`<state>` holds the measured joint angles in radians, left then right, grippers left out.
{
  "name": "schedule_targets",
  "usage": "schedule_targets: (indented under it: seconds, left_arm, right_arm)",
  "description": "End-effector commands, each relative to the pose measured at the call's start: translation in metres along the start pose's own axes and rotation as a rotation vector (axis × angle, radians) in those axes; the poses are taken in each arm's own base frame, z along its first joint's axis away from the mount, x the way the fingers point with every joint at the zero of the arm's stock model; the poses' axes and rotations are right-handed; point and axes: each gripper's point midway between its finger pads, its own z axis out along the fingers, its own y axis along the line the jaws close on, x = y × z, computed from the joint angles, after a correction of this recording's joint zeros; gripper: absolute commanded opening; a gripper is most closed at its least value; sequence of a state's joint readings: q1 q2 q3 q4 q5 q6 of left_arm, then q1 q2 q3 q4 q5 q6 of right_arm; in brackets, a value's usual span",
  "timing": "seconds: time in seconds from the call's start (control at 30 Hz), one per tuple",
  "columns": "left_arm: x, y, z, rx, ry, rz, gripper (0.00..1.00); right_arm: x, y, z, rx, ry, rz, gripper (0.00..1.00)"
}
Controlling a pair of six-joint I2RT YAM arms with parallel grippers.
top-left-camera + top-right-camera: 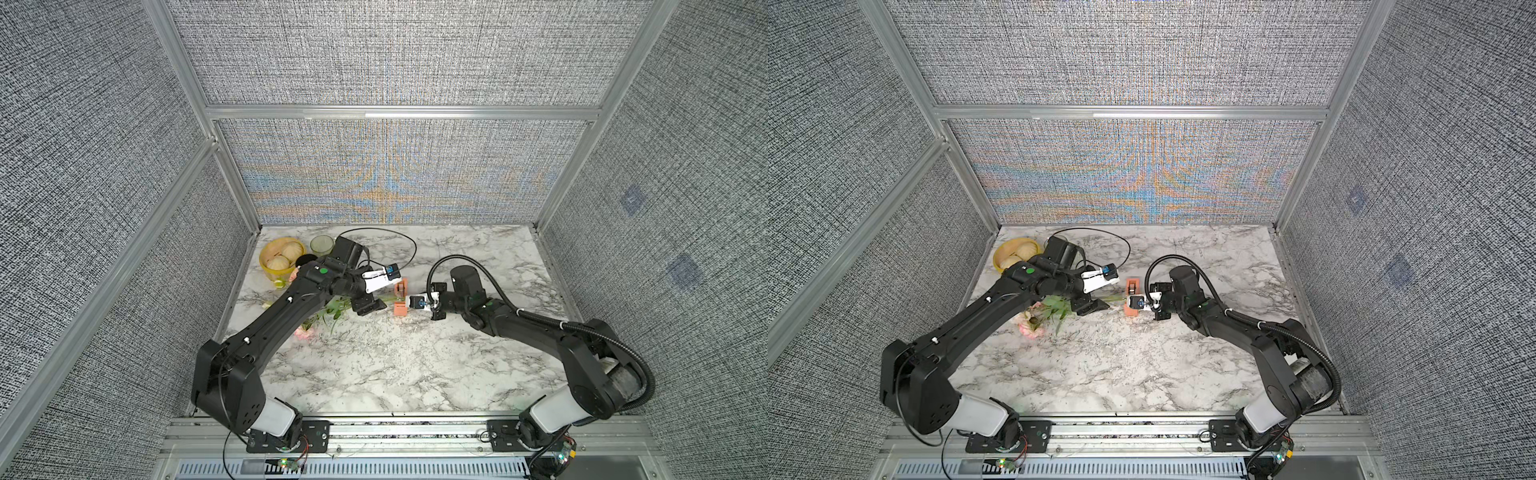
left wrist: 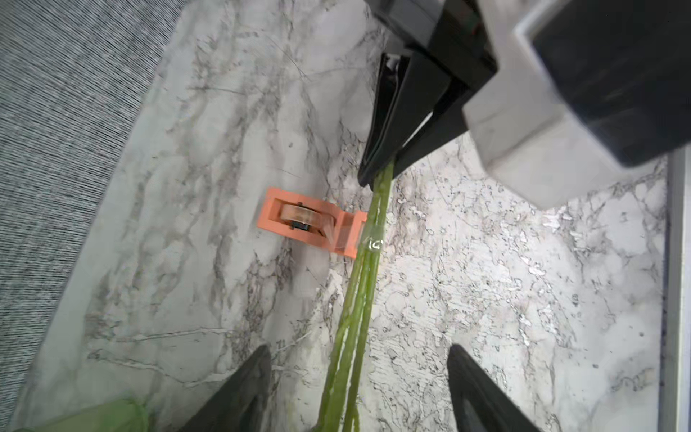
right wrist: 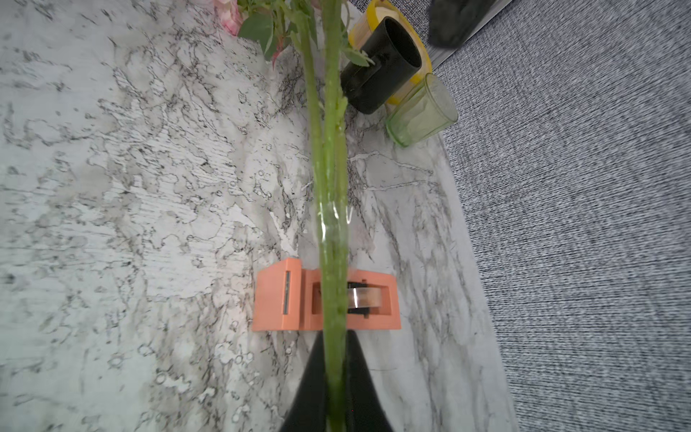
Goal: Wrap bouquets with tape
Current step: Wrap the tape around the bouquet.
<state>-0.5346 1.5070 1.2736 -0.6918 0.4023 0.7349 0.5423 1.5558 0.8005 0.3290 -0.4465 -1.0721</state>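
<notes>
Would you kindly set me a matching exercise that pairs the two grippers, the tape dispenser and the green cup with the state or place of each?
Things:
1. left gripper
2. right gripper
3. tape dispenser
4. green cup

States or places:
A. shut on the bouquet stems
B. standing beside the black cup
C. open, straddling the stems without gripping them
D. lying on the marble table, beneath the stems

Pairs: 1-C, 2-A, 3-D, 4-B.
</notes>
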Motion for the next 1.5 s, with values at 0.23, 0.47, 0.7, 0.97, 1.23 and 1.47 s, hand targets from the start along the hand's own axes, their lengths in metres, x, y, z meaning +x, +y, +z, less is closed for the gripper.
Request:
schedule_targets:
  seconds: [0.23, 0.47, 0.7, 0.97, 1.23, 1.47]
  left_arm:
    - [0.017, -0.001, 0.032, 0.112, 0.086, -0.032, 0.75]
    - [0.022, 0.001, 0.04, 0.164, 0.125, -0.035, 0.69]
    - [0.024, -0.012, 0.038, 0.279, 0.145, -0.054, 0.22]
    - [0.026, -0.02, 0.039, 0.392, 0.206, -0.102, 0.02]
    - [0.014, -0.017, 0.037, 0.409, 0.183, -0.12, 0.39]
    - [0.022, -0.03, 0.045, 0.516, 0.197, -0.105, 0.64]
  right_arm:
    - [-0.013, -0.027, -0.003, 0.245, -0.009, -0.257, 0.0]
    - [-0.013, -0.018, -0.008, 0.255, 0.037, -0.362, 0.0]
    - [-0.015, -0.018, -0.008, 0.341, 0.06, -0.482, 0.0]
    - [-0.017, -0.015, -0.01, 0.375, 0.083, -0.478, 0.02]
    - [-0.019, -0.009, -0.012, 0.366, 0.082, -0.498, 0.0]
    - [-0.029, -0.024, -0.016, 0.445, 0.056, -0.461, 0.0]
